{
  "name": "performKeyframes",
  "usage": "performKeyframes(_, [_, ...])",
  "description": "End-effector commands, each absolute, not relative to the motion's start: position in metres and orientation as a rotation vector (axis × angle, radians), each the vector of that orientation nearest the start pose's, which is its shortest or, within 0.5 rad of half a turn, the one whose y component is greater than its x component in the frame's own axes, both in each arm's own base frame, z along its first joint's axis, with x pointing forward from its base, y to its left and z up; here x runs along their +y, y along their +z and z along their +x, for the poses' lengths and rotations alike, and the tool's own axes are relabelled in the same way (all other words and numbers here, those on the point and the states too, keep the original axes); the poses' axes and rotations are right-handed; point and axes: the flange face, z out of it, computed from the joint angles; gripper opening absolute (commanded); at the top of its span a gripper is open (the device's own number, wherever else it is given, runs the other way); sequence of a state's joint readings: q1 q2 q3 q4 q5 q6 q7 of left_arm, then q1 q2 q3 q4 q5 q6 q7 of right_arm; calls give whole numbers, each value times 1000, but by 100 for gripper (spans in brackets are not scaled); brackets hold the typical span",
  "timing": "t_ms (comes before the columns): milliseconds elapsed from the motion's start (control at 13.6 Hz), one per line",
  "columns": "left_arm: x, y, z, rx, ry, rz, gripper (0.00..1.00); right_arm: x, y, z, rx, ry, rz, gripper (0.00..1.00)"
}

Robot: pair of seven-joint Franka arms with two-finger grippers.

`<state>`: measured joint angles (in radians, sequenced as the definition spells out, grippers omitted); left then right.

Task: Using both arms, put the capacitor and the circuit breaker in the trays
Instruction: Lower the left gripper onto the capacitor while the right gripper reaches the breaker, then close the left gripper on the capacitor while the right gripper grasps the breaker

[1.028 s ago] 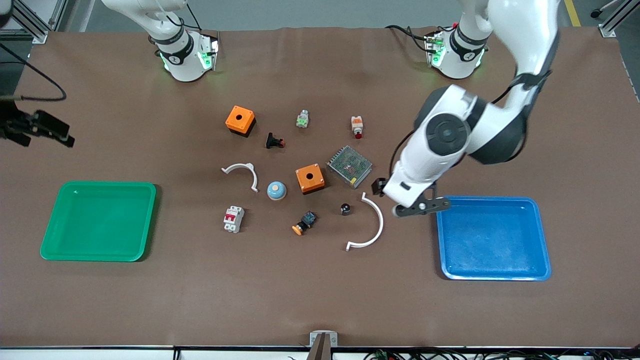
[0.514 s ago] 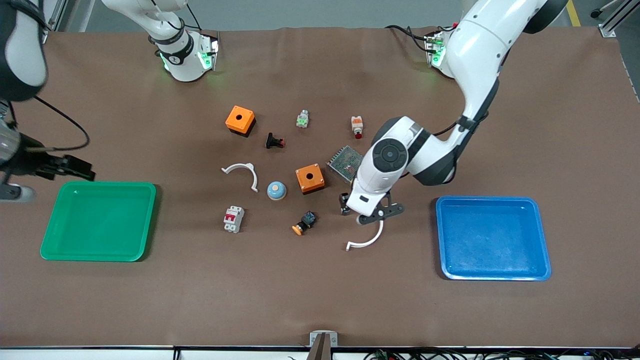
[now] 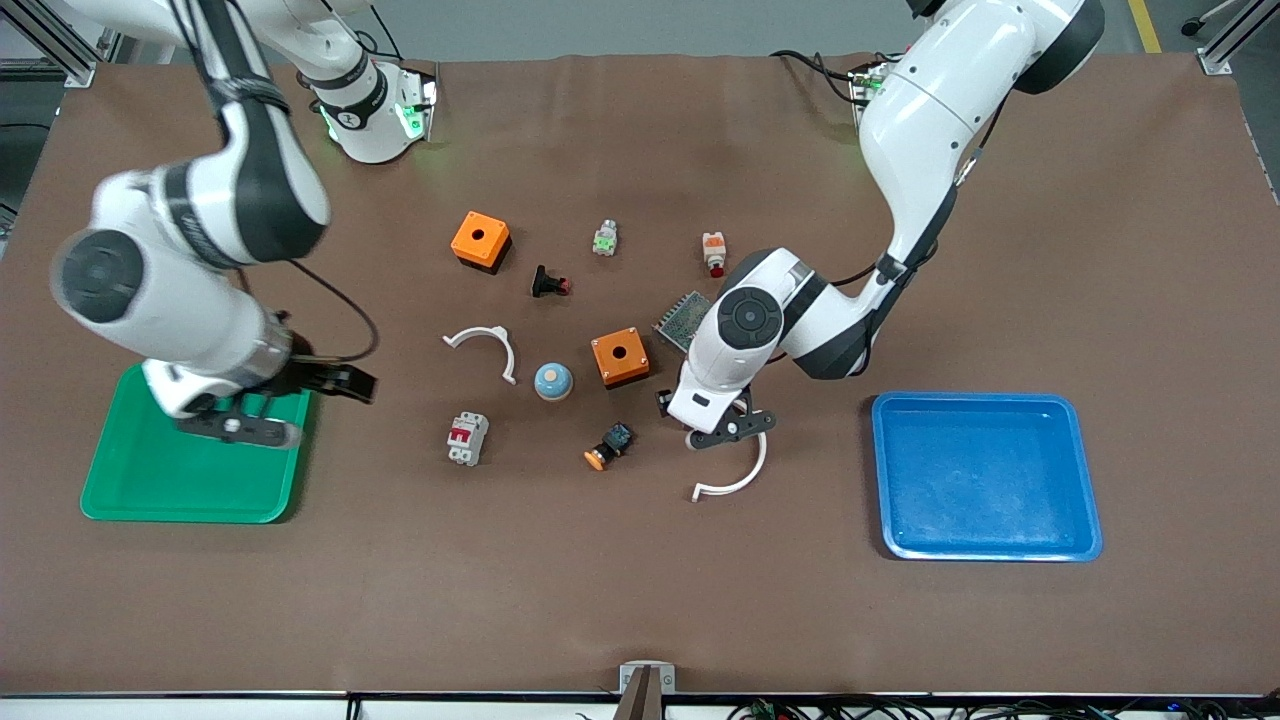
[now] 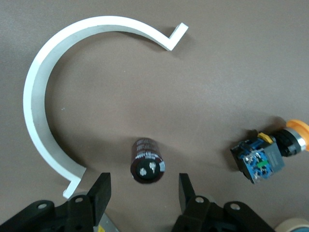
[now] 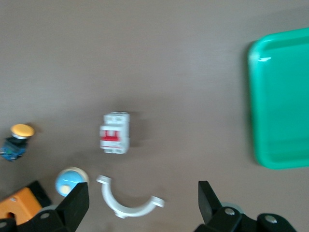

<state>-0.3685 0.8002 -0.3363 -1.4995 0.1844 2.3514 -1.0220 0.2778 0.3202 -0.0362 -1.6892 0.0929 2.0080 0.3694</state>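
Note:
The capacitor, a tiny black cylinder with a shiny end, stands on the brown table just ahead of my open left gripper, between the lines of its two fingers. In the front view my left gripper hangs low over that spot and hides the capacitor. The circuit breaker, a white-grey block with red levers, lies on the table and also shows in the right wrist view. My right gripper is open and empty, up over the green tray's edge, apart from the breaker; its own view shows it too.
The green tray is at the right arm's end, the blue tray on the left arm's side. A large white arc curves beside the capacitor. An orange-capped push button, a blue dome and an orange box lie close by.
My left arm swept from the blue tray's edge to over the capacitor and came lower. My right arm swung in from the table's end to over the green tray's edge.

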Motion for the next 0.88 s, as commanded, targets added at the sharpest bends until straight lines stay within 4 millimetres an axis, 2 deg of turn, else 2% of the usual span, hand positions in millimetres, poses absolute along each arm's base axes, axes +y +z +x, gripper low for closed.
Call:
performKeyframes(0, [-442, 211, 579, -476, -49, -3226, 61, 183, 368, 619, 288, 2, -3035, 100])
performKeyframes(220, [-440, 203, 581, -481, -47, -3217, 57, 207, 328, 619, 302, 5, -3042, 100])
performKeyframes(367, [-440, 204, 582, -486, -53, -3221, 52, 212, 301, 624, 296, 2, -3047, 100])
performKeyframes(661, [-439, 205, 584, -487, -55, -3222, 31, 216, 256, 631, 280, -40, -3054, 100])
performKeyframes(807, [-439, 210, 585, -485, -66, -3226, 14, 223, 238, 635, 263, -32, -3063, 100])
